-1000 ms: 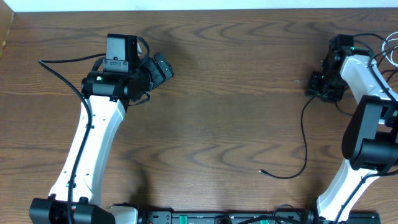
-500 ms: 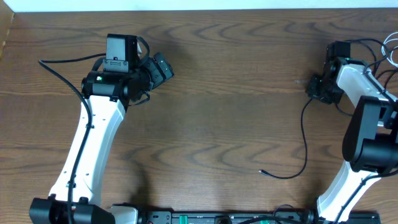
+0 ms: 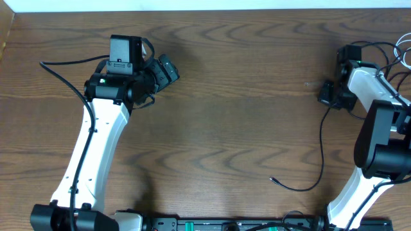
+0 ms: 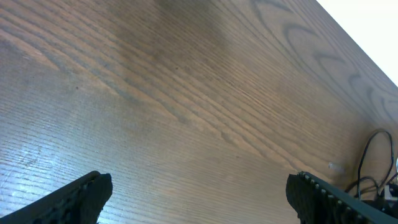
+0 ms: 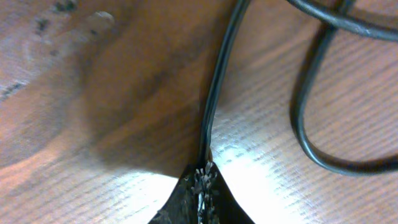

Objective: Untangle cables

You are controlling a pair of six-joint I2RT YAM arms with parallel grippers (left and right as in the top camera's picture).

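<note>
Table [image 3: 244, 128]: dark brown wood with a strong wavy grain, and fine open pores show in the close views. Satin finish, with a bright glare patch in the right wrist view. A few small dark specks and a pale scuff at that view's upper left

Black cable [image 5: 217, 87]: smooth jacket, looks rubbery, semi-gloss, with a thin highlight along its length

Left arm [image 3: 96, 141], right arm [image 3: 367, 77]: white shells, smooth, hard plastic by the look, slight gloss. Joints and wrist blocks are black and matt

Left gripper [image 4: 199, 196]: fingers [image 4: 68, 199] black, matt, with a toothed, ridged edge

Right gripper [image 5: 202, 183]: tips black, with rough pads speckled grey at the seam
</note>
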